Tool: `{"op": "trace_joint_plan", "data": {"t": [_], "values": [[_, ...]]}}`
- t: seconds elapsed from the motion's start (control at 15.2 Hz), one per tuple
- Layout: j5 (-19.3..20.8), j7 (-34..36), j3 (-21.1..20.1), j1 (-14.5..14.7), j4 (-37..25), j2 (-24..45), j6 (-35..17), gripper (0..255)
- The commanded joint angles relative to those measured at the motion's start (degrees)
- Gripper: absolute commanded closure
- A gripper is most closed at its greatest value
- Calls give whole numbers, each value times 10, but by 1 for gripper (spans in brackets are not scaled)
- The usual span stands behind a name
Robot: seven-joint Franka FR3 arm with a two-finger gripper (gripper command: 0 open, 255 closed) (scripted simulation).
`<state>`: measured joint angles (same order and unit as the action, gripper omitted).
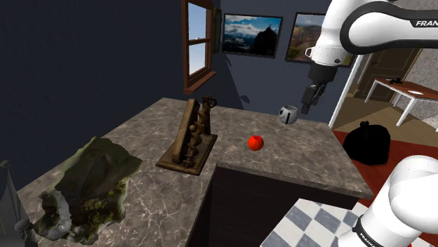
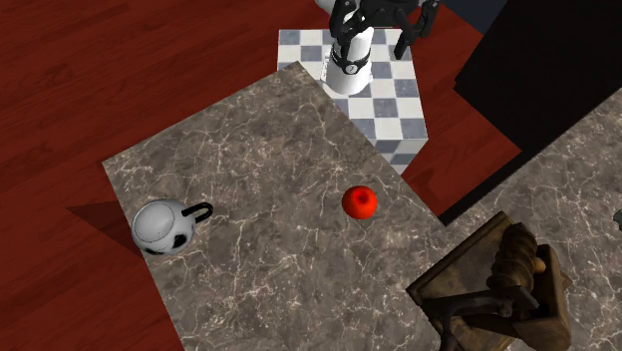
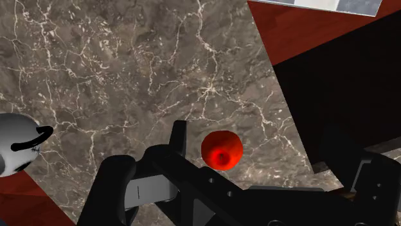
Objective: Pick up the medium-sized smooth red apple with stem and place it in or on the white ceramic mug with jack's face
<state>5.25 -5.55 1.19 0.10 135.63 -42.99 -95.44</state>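
Red apple [image 3: 222, 149] fully vis; mug [image 3: 13, 138] cropped, wrist view

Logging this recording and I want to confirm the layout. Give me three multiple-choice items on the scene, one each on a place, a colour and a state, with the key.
1. In the second exterior view, where does the red apple lie relative to the white mug?
A) to its right
B) to its left
C) inside it

2. The mug's handle is:
A) red
B) black
C) white

3. With the gripper up above the marble counter, the apple is:
A) clasped between the fingers
B) inside the mug
C) resting on the counter

Key:
1 A: the apple sits well to the mug's right, with bare counter between them.
2 B: the handle is a dark loop against the white body.
3 C: the apple lies on the counter, and the gripper hangs above it without touching.
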Motion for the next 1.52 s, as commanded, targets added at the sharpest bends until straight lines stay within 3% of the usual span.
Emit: {"op": "trace_joint_plan", "data": {"t": [0.0, 0.73, 1.45], "values": [[0, 0, 0, 0, 0, 0, 0, 0], [16, -29, 7, 16, 33, 175, -227, 0], [33, -49, 5, 25, -28, 389, -399, 0]]}}
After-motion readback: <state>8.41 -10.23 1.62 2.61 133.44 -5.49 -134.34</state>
